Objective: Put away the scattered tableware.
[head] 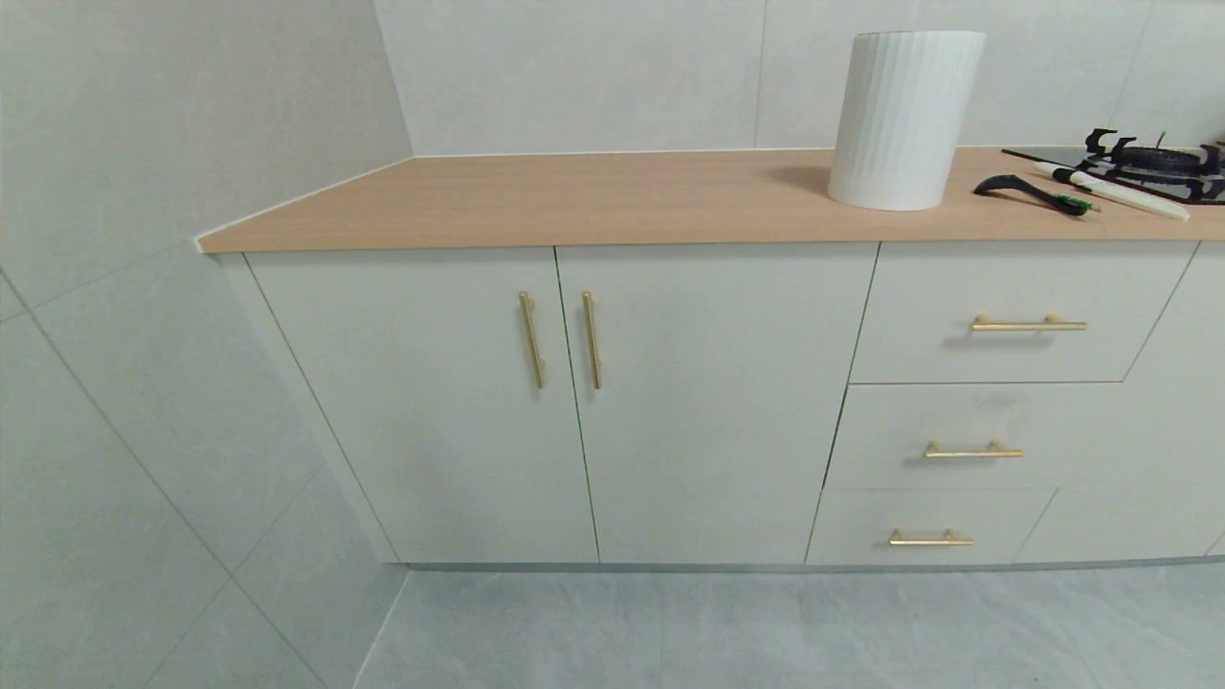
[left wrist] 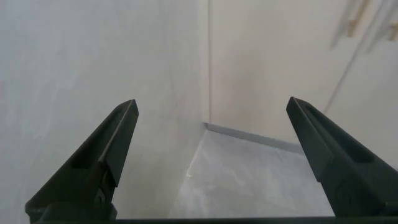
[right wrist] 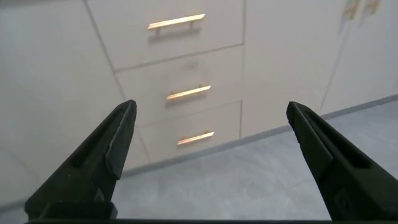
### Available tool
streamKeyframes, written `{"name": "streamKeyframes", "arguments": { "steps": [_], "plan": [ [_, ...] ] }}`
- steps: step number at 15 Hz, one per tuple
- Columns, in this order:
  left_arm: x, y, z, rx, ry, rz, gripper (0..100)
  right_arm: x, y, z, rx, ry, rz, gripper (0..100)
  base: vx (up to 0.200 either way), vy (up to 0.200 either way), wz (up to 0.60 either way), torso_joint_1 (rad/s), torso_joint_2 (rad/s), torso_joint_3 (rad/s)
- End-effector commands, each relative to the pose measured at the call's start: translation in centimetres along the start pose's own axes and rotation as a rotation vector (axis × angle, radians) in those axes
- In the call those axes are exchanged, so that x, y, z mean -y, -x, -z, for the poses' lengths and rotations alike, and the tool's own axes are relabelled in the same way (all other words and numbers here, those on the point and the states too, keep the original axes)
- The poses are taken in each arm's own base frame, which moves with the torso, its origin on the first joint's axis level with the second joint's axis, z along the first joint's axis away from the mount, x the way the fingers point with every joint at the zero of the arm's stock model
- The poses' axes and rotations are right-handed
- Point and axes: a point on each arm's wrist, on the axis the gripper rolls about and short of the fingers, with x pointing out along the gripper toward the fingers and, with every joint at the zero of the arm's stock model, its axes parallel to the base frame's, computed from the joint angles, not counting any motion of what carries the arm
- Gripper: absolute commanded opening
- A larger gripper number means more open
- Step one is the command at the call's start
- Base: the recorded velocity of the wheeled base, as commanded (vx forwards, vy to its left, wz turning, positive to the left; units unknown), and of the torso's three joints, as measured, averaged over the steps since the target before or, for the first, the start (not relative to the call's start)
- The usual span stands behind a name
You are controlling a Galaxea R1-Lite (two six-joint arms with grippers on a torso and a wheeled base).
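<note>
Both claws are spread wide and hold nothing. Ahead of the left claw (left wrist: 211, 102) are a pale wall corner (left wrist: 208, 68) and grey floor (left wrist: 249, 180); the right claw (right wrist: 211, 104) faces three gold-handled drawers (right wrist: 180, 59). Well above the right claw, on the wooden countertop (head: 574, 196) over those drawers, lie a black curved spoon (head: 1029, 191) and a long white utensil (head: 1115, 191). They lie between a white ribbed holder (head: 900, 120) and a black hob (head: 1158, 158).
</note>
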Motion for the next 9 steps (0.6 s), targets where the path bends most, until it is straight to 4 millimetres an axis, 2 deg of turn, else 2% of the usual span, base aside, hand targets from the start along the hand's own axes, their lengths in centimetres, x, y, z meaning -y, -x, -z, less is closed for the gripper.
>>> {"name": "streamKeyframes", "arguments": {
  "steps": [1,2,3,4,7,9],
  "plan": [
    [0.1,0.9,1.3,0.053,0.006,-0.081,100,0.2,0.9,1.5,0.050,-0.015,0.063,100,0.000,0.000,0.00,0.000,0.00,0.000],
    [0.1,0.9,1.4,0.053,0.003,-0.078,100,0.2,0.9,1.7,0.045,-0.014,0.066,100,0.000,0.000,0.00,0.000,0.00,0.000],
    [0.3,0.4,3.0,0.017,-0.027,-0.083,100,0.2,0.4,2.6,0.040,-0.014,0.104,100,0.000,0.000,0.00,0.000,0.00,0.000],
    [0.4,0.2,3.6,0.002,-0.040,-0.069,100,0.1,0.2,3.2,0.034,-0.002,0.097,100,0.000,0.000,0.00,0.000,0.00,0.000],
    [0.9,0.0,3.5,0.046,-0.068,0.113,100,-0.2,-0.6,5.5,0.016,0.075,-0.003,100,0.000,0.000,0.00,0.000,0.00,0.000],
    [1.2,0.0,3.7,0.052,-0.059,0.233,100,-0.2,-0.6,6.0,-0.007,0.118,-0.041,100,0.000,0.000,0.00,0.000,0.00,0.000]
  ]
}}
